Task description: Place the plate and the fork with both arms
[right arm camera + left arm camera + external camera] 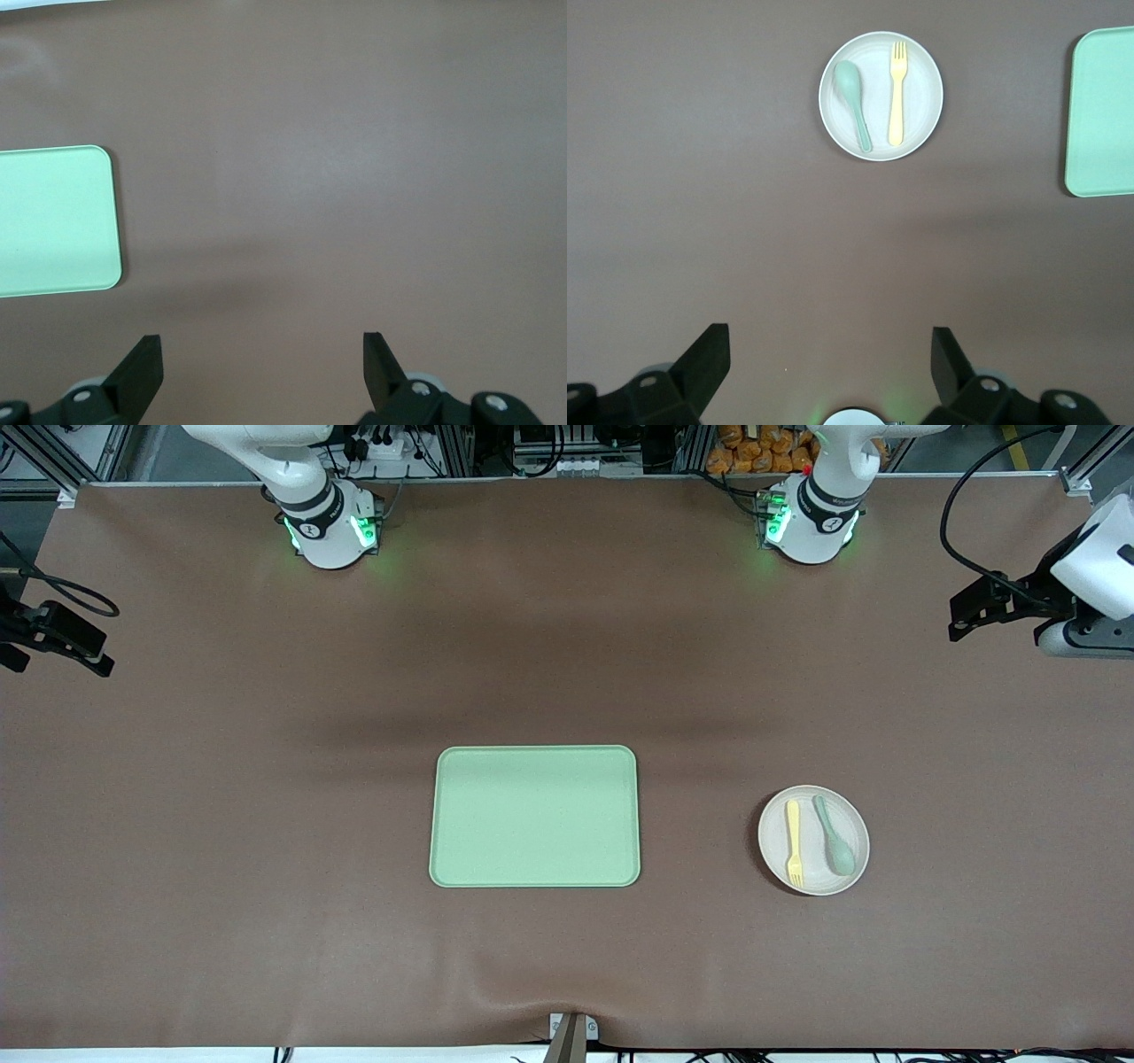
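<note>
The pale round plate (816, 882) lies on the brown table toward the left arm's end, beside the light-green tray (535, 816). On it lie the pale-yellow fork (794, 841) and a grey-green spoon (834, 843), side by side. In the left wrist view the plate (924, 97), fork (897, 93) and spoon (854, 102) show well ahead of my left gripper (830, 341), which is open and empty. That left gripper (966, 615) hangs over bare table at its arm's end. My right gripper (263, 350) is open and empty too, and the right gripper (93, 657) is over bare table at the other end.
The tray sits mid-table with nothing on it; its edge shows as the tray (1103, 111) in the left wrist view and the tray (53, 221) in the right wrist view. Both arm bases (330, 531) stand along the table's back edge. A clamp (571, 1032) sits at the front edge.
</note>
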